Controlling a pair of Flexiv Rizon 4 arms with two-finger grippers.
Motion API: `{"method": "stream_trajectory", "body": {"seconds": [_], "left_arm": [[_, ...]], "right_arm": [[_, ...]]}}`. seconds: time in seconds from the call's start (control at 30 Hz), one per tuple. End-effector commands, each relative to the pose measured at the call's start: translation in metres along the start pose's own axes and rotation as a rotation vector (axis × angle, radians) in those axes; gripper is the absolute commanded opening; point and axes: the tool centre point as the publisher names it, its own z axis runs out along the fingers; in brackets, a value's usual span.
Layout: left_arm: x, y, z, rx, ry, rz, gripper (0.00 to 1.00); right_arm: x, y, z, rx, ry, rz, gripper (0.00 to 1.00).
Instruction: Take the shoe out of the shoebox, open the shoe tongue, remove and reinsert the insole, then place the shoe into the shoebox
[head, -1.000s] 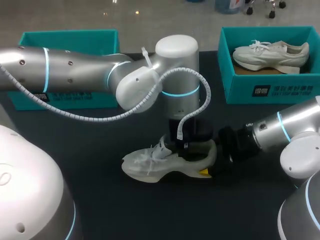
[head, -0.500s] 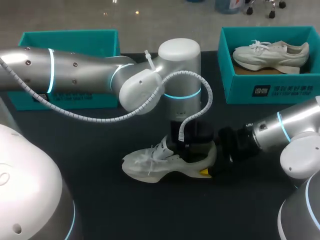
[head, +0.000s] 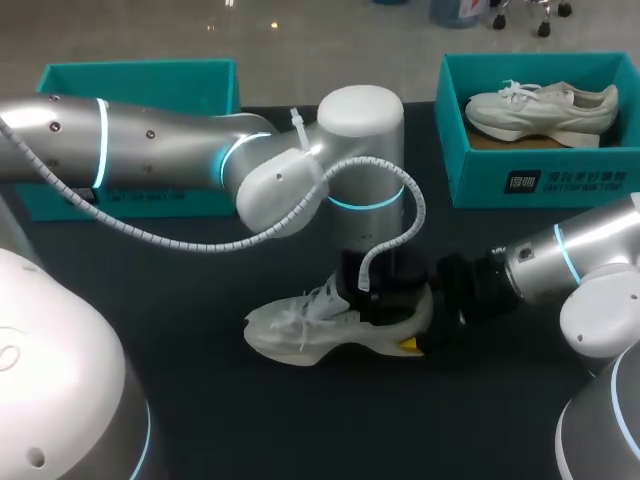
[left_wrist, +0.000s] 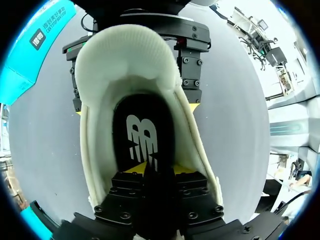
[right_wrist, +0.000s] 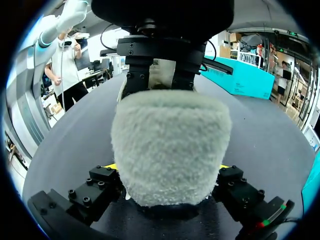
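The white sneaker (head: 300, 328) stands on its sole at the middle of the dark table (head: 200, 400), with the toe toward my left. The right gripper (right_wrist: 169, 176) is clamped on its pale, fuzzy heel (right_wrist: 170, 145) from both sides. The left gripper (left_wrist: 155, 172) is down inside the opening, on the black insole (left_wrist: 142, 125) with a white logo; its jaws are slightly apart. Farther back at the right, a teal shoebox (head: 540, 180) holds a second white sneaker (head: 545, 108).
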Motion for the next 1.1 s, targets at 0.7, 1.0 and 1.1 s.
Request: {"method": "stream_trajectory", "body": {"seconds": [0.7, 1.0, 1.1], "left_arm": [[0.007, 0.017, 0.013, 0.045, -0.195, -0.108, 0.0], [0.002, 0.025, 0.0, 0.112, -0.144, -0.129, 0.0], [0.003, 0.026, -0.008, 0.151, -0.121, -0.131, 0.0]], "right_arm": [[0.001, 0.001, 0.001, 0.003, -0.001, 0.001, 0.0], [0.001, 0.001, 0.001, 0.003, -0.001, 0.001, 0.0], [0.001, 0.001, 0.001, 0.003, -0.001, 0.001, 0.0]]}}
